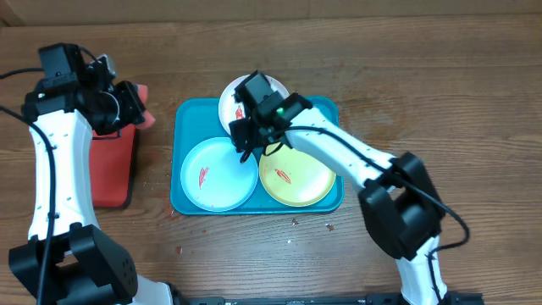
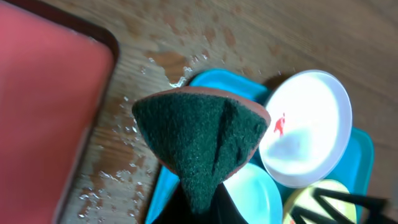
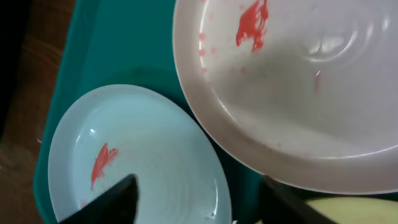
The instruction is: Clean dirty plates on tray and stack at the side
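At the far left, the left gripper [image 1: 135, 106] is pressed together on a folded sponge [image 2: 199, 143] with a dark green scouring face and an orange-red back. It holds the sponge in the air above the inner edge of the smaller red rectangular plastic tray [image 1: 110, 174], which has a dark rim. Water droplets [image 2: 102, 180] lie on the brown wooden table [image 1: 423, 93] between that tray and the next one. To the right lies the large teal-blue rectangular plastic tray [image 1: 188, 119], with rounded corners and a raised rim, carrying all three plates. In its front left part the round shallow light blue plastic plate [image 1: 218, 174] lies flat, with one red smear [image 3: 102, 162] left of its middle. Behind it the round shallow white plastic plate [image 1: 230, 100] sits at the back of the tray and reaches out over the back rim. Its near edge overlaps the edge of the light blue plate, and it bears a red smear and small red specks near its rim. The right gripper [image 3: 198, 186] is low over the spot where these two plates meet, its fingers [image 3: 112, 205] spread apart with nothing between them. In the front right part, the round shallow yellow-green plastic plate [image 1: 298, 176] lies flat with an orange-red smear, just beside the light blue one.
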Controlling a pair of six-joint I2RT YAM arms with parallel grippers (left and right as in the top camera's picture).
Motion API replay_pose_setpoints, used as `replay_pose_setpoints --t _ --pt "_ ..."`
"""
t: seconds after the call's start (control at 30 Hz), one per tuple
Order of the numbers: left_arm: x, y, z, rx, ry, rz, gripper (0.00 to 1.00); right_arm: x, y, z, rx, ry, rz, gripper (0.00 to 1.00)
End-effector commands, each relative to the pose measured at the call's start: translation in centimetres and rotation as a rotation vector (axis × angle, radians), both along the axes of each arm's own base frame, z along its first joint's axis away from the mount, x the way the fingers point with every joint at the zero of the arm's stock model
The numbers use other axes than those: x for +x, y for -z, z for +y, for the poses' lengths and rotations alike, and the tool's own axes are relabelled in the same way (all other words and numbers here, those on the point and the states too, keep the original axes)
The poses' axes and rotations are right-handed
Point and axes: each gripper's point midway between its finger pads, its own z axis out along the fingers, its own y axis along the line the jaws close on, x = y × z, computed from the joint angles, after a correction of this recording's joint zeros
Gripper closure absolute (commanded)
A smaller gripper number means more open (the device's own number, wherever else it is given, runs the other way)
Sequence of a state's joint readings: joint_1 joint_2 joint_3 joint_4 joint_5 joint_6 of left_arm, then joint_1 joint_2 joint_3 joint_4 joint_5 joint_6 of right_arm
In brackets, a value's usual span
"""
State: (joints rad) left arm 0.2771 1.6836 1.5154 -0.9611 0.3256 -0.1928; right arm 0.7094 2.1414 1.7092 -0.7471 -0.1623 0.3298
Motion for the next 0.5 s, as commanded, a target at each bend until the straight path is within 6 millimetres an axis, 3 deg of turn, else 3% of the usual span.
replay_pose_setpoints --t 0.0,0.1,0.47 --pt "0.3 -1.1 -2.0 0.003 0.110 -0.042 0.96 -0.5 1.7 0.3 -0.029 0.005 0.021 0.56" --pt "0.3 -1.1 -2.7 0.013 0.141 -0.044 0.96 -0.7 2.5 0.0 -0.046 0.005 0.039 0.61" --pt "0.1 -1.0 -3.3 0.007 0.152 -0.032 0.96 -1.5 4.8 -1.3 -0.129 0.011 0.084 0.61"
